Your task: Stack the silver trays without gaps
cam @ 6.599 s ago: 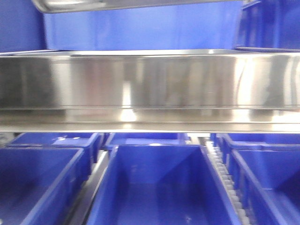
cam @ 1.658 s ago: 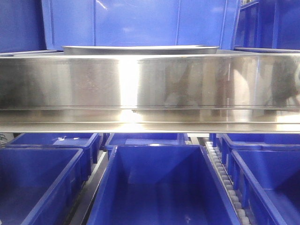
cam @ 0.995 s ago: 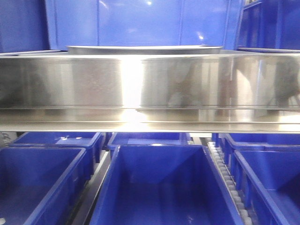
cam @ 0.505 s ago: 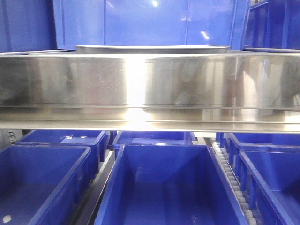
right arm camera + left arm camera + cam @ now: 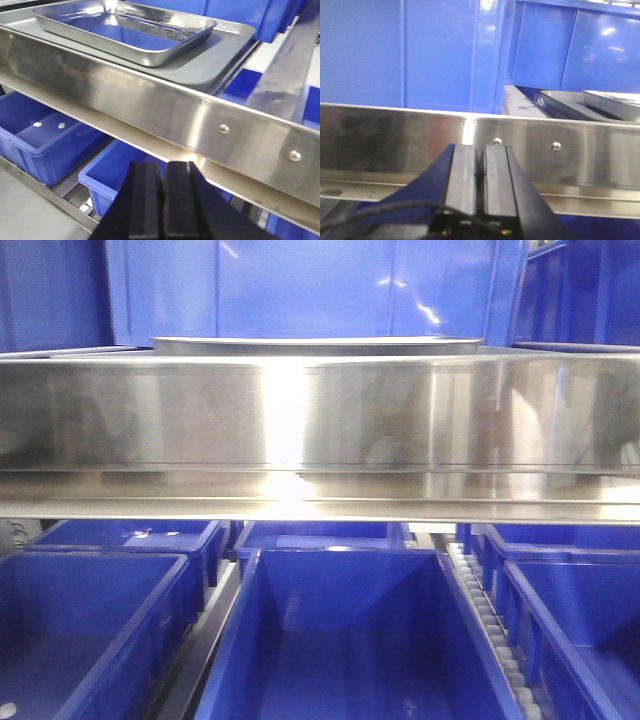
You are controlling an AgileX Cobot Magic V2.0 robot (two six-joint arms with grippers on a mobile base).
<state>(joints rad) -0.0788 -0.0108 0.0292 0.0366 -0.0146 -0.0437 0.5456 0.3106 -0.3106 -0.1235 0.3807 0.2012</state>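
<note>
The silver tray is sitting on a wider grey tray, half hiding behind the steel rail. Left gripper and right gripper are staying pressed together, holding nothing.

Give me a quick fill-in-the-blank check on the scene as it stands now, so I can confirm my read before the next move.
1. The silver tray sits on a wider ____ tray.
2. The right gripper has its jaws ____.
3. Below the steel rail, the bins are ____ in colour.
4. The left gripper holds ____.

Missing words: grey; shut; blue; nothing
</note>
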